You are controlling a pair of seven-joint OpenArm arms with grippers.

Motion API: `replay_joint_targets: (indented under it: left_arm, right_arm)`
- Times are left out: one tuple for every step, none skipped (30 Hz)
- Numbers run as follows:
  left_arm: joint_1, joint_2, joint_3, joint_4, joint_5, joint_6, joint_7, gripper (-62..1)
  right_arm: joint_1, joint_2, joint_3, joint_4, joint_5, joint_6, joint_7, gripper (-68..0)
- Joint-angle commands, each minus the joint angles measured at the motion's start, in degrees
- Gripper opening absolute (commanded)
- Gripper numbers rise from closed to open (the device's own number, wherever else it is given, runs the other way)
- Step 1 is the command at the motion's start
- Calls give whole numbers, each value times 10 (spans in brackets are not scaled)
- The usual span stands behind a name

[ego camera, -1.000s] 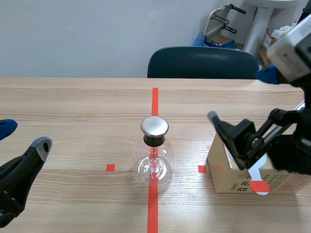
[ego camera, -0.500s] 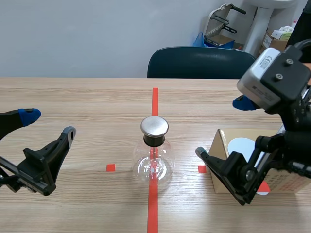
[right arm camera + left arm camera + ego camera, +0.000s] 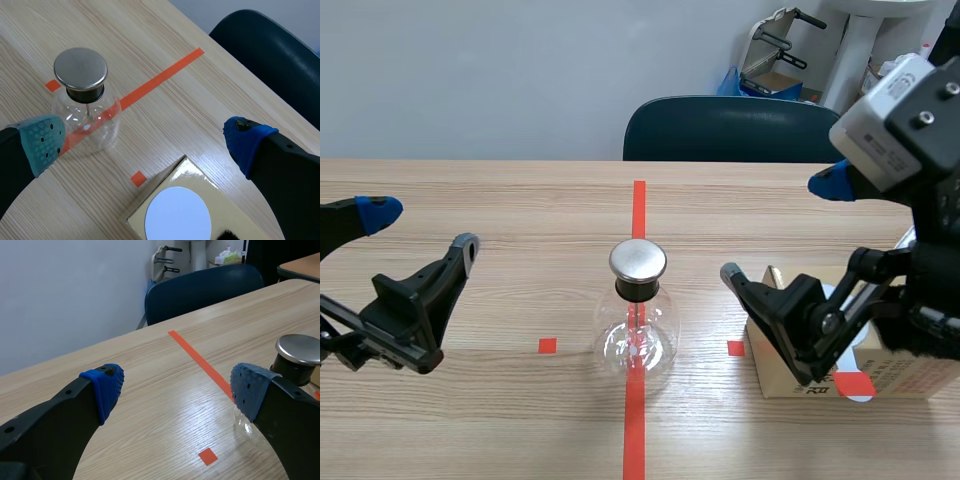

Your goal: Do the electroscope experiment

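The electroscope, a clear glass flask with a round metal cap, stands upright on the red tape line at the table's middle. My left gripper hovers open to its left, well apart; in the left wrist view the cap shows beside one finger. My right gripper hangs open above the table between the flask and a cardboard box. In the right wrist view the electroscope lies ahead of one pad. A white disc rests on the box's top.
A dark blue chair stands behind the table's far edge. Small red tape squares flank the flask. Cluttered boxes and a stand sit in the back right corner of the room.
My left gripper has moved in toward the flask. My right gripper has shifted slightly left, over the box's near-left corner, and its fingers stand as wide apart as before.
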Motion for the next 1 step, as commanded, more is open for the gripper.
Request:
replay_joint_targets:
  left_arm:
    - [-1, 0, 0, 10, -3, -1, -3, -142]
  right_arm:
    - [4, 8, 7, 8, 4, -2, 6, 4]
